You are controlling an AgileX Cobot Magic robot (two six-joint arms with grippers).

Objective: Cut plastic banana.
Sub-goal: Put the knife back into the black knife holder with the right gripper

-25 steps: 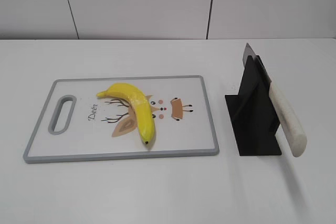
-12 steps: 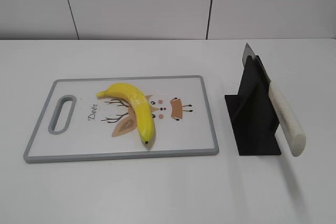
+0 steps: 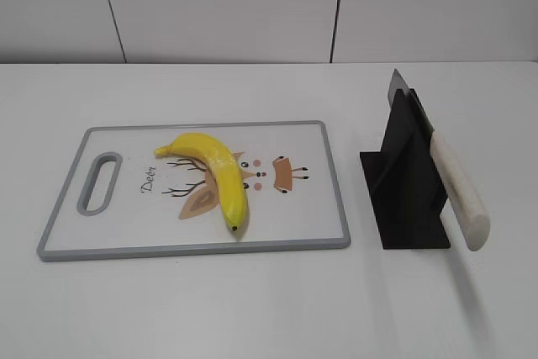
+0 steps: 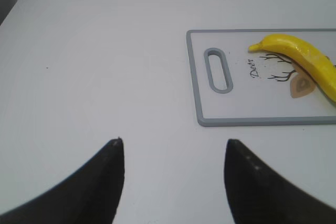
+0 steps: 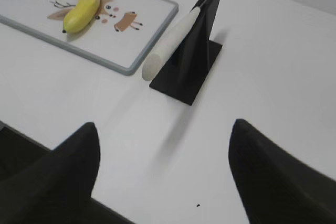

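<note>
The left gripper [image 4: 173, 156] has its two dark fingers spread wide apart with nothing between them; it hangs above bare white table [image 4: 94, 77], near the handle end of the cutting board [image 4: 198, 98] but apart from it. The right gripper [image 5: 163, 150] is likewise spread wide and holds nothing, its fingers framing bare table just in front of the knife stand [image 5: 191, 72], touching neither it nor the knife.

The knife [image 3: 458, 187] rests tilted in the black stand [image 3: 403, 182], its pale handle pointing down and toward the camera in the exterior view, its grey blade tip poking out above the stand's top. The stand sits on the table just to the right of the cutting board [image 3: 336, 182], apart from it.

The plastic banana [image 3: 220, 176] lies whole on the white, grey-rimmed cutting board, roughly at its centre, curving from a stem end nearer the board's handle slot [image 3: 99, 182] down to a dark-tipped end near the front edge. It partly covers a printed cartoon deer [image 3: 282, 174] with the word "Deer" beside it. Neither gripper appears in the exterior view.
</note>
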